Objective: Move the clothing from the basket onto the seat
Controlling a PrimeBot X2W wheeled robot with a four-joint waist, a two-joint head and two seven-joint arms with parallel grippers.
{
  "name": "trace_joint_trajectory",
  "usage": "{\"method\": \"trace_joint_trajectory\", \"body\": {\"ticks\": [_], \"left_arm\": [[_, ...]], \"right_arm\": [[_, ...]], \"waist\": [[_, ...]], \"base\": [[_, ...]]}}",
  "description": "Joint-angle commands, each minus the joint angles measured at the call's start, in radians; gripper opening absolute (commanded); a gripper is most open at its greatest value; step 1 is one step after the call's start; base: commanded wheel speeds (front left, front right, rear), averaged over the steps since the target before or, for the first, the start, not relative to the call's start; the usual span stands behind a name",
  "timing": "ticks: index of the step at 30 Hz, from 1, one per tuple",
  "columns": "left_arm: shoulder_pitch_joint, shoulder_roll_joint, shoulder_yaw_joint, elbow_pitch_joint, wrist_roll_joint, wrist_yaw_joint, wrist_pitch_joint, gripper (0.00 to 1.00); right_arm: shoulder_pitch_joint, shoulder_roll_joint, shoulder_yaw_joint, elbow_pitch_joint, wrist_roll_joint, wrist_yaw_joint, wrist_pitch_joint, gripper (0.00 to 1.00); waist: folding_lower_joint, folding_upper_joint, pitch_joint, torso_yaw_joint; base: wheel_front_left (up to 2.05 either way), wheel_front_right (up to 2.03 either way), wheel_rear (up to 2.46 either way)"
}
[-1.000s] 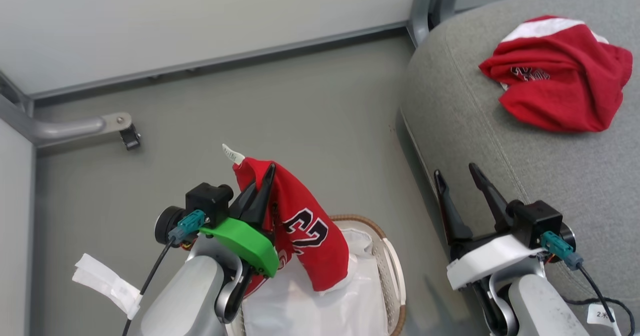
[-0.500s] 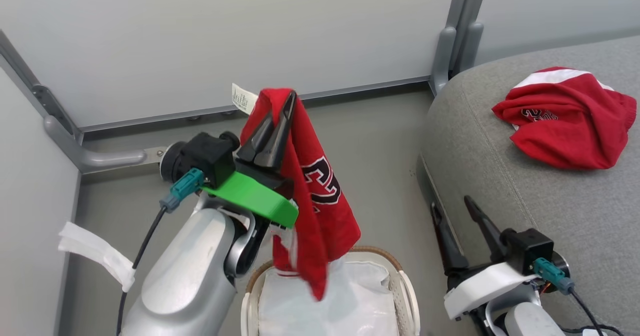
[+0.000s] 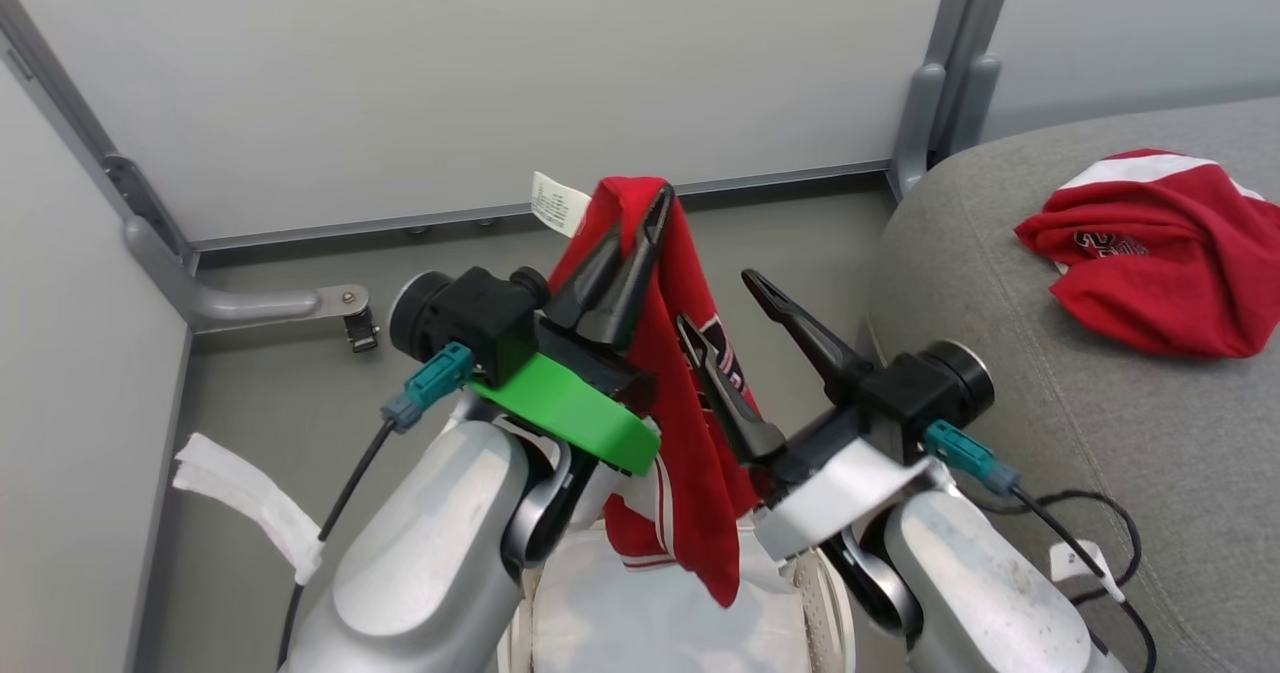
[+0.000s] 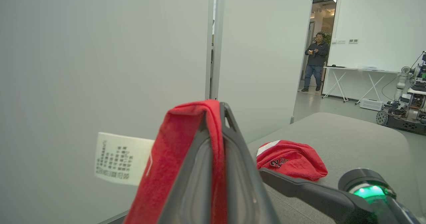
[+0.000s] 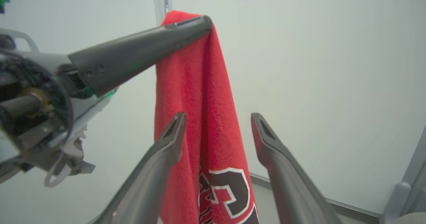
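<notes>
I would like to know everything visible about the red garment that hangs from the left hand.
The red garment looks like soft, fuzzy cloth with black, white-edged lettering and a white label sticking out at the top. It hangs limp in long folds, pinched at its top by the shut left hand, above the basket. The open right hand is close beside it; contact cannot be told.
</notes>
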State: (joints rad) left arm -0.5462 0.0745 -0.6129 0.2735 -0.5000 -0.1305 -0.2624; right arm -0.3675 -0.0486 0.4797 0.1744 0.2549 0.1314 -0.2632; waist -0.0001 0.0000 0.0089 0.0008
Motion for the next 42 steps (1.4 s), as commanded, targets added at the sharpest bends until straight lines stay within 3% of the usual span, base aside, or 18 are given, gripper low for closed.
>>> {"method": "trace_joint_trajectory", "body": {"ticks": [1,10,11,12,13,17,22,24,42], "left_arm": [[-0.007,-0.005,-0.008,-0.006,-0.014,0.000,-0.003,0.00],[-0.021,-0.018,-0.083,-0.026,-0.047,0.000,-0.003,0.00],[-0.018,-0.018,-0.088,-0.027,-0.054,0.000,-0.003,0.00],[-0.017,-0.019,-0.091,-0.028,-0.059,0.000,-0.003,0.00],[-0.015,-0.020,-0.092,-0.029,-0.063,0.000,-0.003,0.00],[-0.009,-0.021,-0.077,-0.023,-0.066,0.000,-0.003,0.00],[0.021,-0.018,-0.044,0.004,-0.055,0.000,-0.002,0.00],[0.026,-0.015,-0.034,0.018,-0.062,0.000,-0.002,1.00],[0.167,0.014,0.023,0.121,-0.035,0.000,-0.002,1.00]], "right_arm": [[-0.027,-0.004,0.013,0.021,-0.011,-0.001,-0.002,1.00],[-0.107,-0.004,0.053,0.269,0.001,-0.001,-0.002,0.99],[-0.113,-0.004,0.065,0.306,0.012,-0.001,-0.002,0.38],[-0.117,-0.003,0.077,0.334,0.023,-0.001,-0.002,0.04],[-0.119,-0.003,0.090,0.361,0.041,-0.001,-0.002,0.00],[-0.119,-0.004,0.109,0.410,0.084,-0.001,-0.002,0.00],[-0.114,-0.005,0.079,0.382,0.106,-0.001,-0.002,0.00],[-0.106,-0.005,0.063,0.360,0.110,-0.001,-0.002,0.00],[-0.039,-0.003,-0.047,0.258,0.072,-0.001,-0.002,0.00]], "waist": [[0.0001,0.0000,0.002,0.021],[0.0001,0.0000,-0.004,0.102],[0.0001,0.0000,-0.006,0.109],[0.0001,0.0000,-0.007,0.114],[0.0001,0.0000,-0.007,0.118],[0.0001,0.0000,-0.004,0.113],[0.0001,0.0000,0.003,0.056],[0.0001,0.0000,0.005,0.019],[0.0001,0.0000,0.065,-0.501]], "base": [[0.00,0.00,0.00],[0.00,0.00,0.00],[0.00,0.00,0.00],[0.00,0.00,0.00],[0.00,0.00,0.00],[0.00,0.00,0.00],[0.00,0.00,0.00],[0.00,0.00,0.00],[0.00,0.00,0.00]]}}
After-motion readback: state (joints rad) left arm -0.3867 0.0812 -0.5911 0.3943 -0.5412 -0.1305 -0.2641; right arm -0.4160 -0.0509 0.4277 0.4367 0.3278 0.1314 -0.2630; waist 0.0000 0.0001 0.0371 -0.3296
